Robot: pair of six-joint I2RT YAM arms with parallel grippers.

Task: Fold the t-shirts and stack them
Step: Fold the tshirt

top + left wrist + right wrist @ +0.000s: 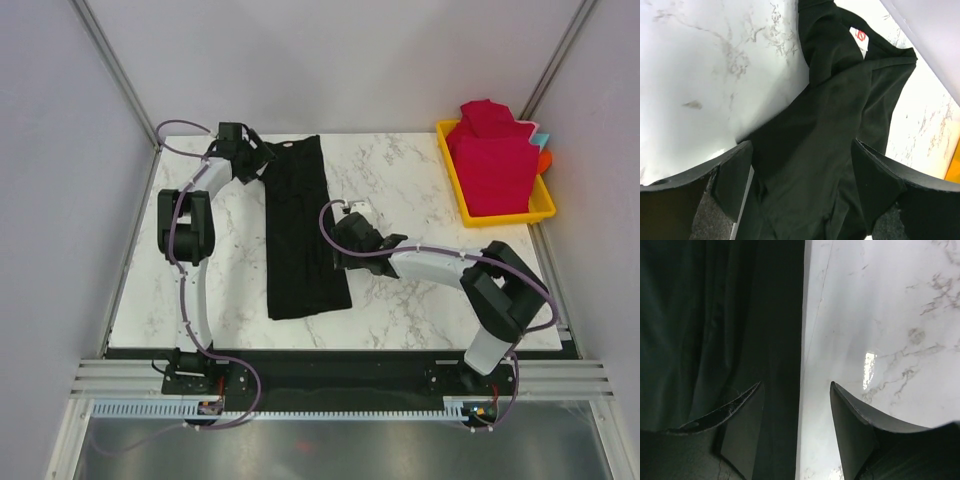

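The black t-shirt lies on the marble table as a long narrow strip, collar at the far end. My left gripper hovers at its far left corner by the collar. In the left wrist view that gripper is open above the cloth, gripping nothing, and the white neck label shows. My right gripper is at the strip's right edge, about halfway down. In the right wrist view it is open, straddling the straight edge of the black cloth. Crimson-red t-shirts are piled in the tray.
A yellow tray stands at the table's far right corner against the wall. White marble table shows between the strip and the tray. Walls close in the left, back and right sides.
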